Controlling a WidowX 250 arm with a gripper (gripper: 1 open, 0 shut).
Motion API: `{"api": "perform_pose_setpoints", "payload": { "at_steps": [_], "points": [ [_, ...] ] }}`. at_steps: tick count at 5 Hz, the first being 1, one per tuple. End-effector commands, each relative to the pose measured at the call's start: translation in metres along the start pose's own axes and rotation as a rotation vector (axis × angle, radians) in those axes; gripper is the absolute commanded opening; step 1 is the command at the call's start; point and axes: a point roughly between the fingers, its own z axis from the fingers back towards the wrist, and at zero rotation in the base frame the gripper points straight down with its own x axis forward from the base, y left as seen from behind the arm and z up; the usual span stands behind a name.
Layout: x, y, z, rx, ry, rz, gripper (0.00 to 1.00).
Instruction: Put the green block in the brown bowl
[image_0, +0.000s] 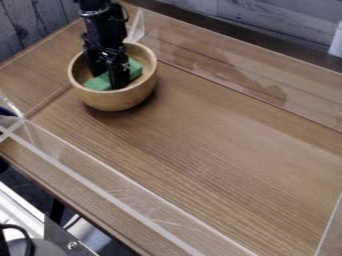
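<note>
The brown bowl (112, 96) stands at the table's far left. Inside it lies the green block (118, 77), partly hidden behind the black gripper (107, 70). The gripper points straight down into the bowl, right over the block. Its fingers stand spread on either side of the block, so it looks open. Whether the fingertips still touch the block I cannot tell.
The wooden table (214, 130) is bounded by clear plastic walls (80, 165) along its front and sides. A grey wall runs behind the far edge. Cables and metal framing sit below the front left corner.
</note>
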Motion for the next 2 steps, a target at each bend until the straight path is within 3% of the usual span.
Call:
{"api": "perform_pose_setpoints", "payload": {
  "at_steps": [1,2],
  "points": [
    [0.0108,0.0002,0.0147,0.058,-0.049,0.010,1.00],
    [0.0134,-0.0065,0.0094,0.071,-0.045,0.023,1.00]
  ]
}}
